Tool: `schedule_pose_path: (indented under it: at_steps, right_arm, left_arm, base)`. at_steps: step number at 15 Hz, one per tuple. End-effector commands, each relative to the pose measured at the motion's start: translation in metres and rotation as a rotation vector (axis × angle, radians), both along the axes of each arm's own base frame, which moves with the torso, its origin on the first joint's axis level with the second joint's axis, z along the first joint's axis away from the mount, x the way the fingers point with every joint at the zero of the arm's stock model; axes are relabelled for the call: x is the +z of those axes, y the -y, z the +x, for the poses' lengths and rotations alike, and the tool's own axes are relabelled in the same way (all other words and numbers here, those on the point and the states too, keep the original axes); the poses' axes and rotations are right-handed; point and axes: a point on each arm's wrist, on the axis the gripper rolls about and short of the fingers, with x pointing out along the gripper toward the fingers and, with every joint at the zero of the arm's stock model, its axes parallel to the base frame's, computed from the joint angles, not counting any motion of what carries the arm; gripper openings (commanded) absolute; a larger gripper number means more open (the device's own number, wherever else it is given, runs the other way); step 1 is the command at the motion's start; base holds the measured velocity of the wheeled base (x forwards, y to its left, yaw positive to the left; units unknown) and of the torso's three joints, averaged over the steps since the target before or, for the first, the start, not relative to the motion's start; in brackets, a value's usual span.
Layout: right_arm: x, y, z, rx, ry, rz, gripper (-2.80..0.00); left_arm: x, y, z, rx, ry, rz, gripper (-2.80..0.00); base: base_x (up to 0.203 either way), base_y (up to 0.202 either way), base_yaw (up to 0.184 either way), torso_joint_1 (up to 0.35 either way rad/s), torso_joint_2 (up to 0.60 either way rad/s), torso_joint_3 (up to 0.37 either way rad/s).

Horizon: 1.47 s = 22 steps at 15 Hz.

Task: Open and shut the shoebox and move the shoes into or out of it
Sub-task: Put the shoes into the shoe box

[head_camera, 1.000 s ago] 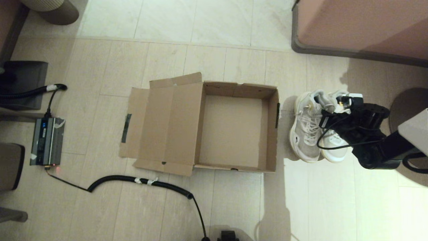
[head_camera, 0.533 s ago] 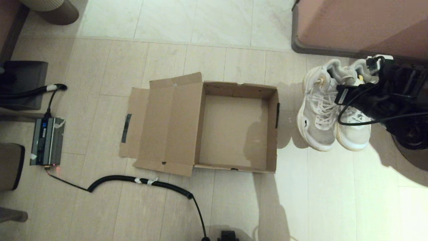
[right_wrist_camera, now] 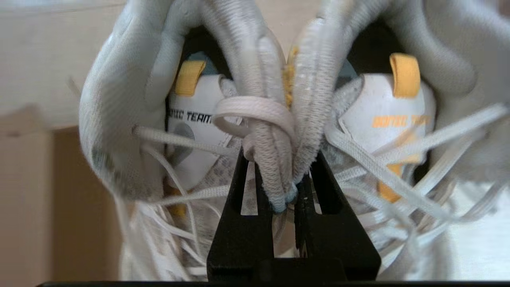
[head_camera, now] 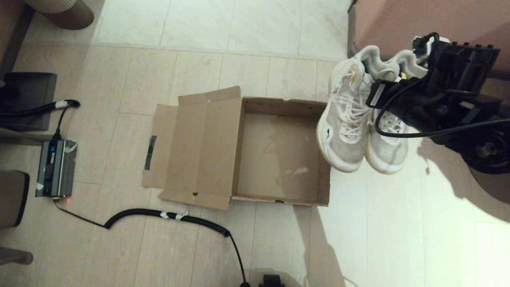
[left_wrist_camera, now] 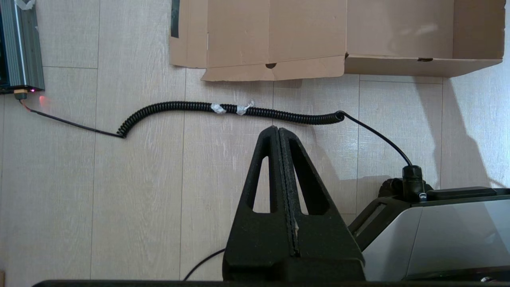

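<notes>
The brown cardboard shoebox (head_camera: 279, 153) lies open on the floor, its lid (head_camera: 191, 147) folded flat to the left with a dark tape strip. Both white sneakers (head_camera: 360, 119) hang in the air above the box's right wall, toes down. My right gripper (head_camera: 392, 77) is shut on their two inner collars (right_wrist_camera: 285, 159), pinched together between the fingers. Yellow pull tabs (right_wrist_camera: 404, 73) show inside the openings. My left gripper (left_wrist_camera: 278, 129) is shut and empty, parked low near the front, with the box's near wall (left_wrist_camera: 398, 65) ahead of it.
A pink-brown furniture block (head_camera: 430, 28) stands behind the shoes at back right. A coiled black cable (head_camera: 167, 215) runs over the floor in front of the box to a grey device (head_camera: 55, 167) on the left. Dark furniture lines the left edge.
My right gripper has lifted both shoes off the floor and carried them left, from beside the box to over its right wall. The left arm has not moved.
</notes>
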Motion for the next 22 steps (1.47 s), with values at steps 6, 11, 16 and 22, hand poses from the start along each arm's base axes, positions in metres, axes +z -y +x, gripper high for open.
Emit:
schedule_pose_path:
  at_steps: [6, 11, 16, 22]
  right_arm:
    - [-0.027, -0.073, 0.005, 0.09, -0.061, 0.089, -2.8]
    - [-0.05, -0.115, 0.007, 0.142, -0.107, 0.086, -2.8]
    - [-0.079, -0.148, 0.025, 0.133, -0.139, 0.092, -2.8]
    - [-0.111, -0.171, 0.055, 0.114, -0.155, 0.092, -2.8]
  left_arm:
    - [-0.002, 0.0, 0.001, 0.0, -0.007, 0.0, -2.8]
    - [-0.001, 0.0, 0.0, 0.0, -0.006, 0.0, -2.8]
    - [-0.002, 0.0, 0.001, 0.0, -0.007, 0.001, -2.8]
    - [-0.002, 0.0, 0.001, 0.0, -0.007, 0.001, -2.8]
  base:
    - [0.0, 0.0, 0.0, 0.0, 0.0, 0.0]
    - [0.0, 0.0, 0.0, 0.0, 0.0, 0.0]
    - [0.0, 0.0, 0.0, 0.0, 0.0, 0.0]
    - [0.0, 0.0, 0.0, 0.0, 0.0, 0.0]
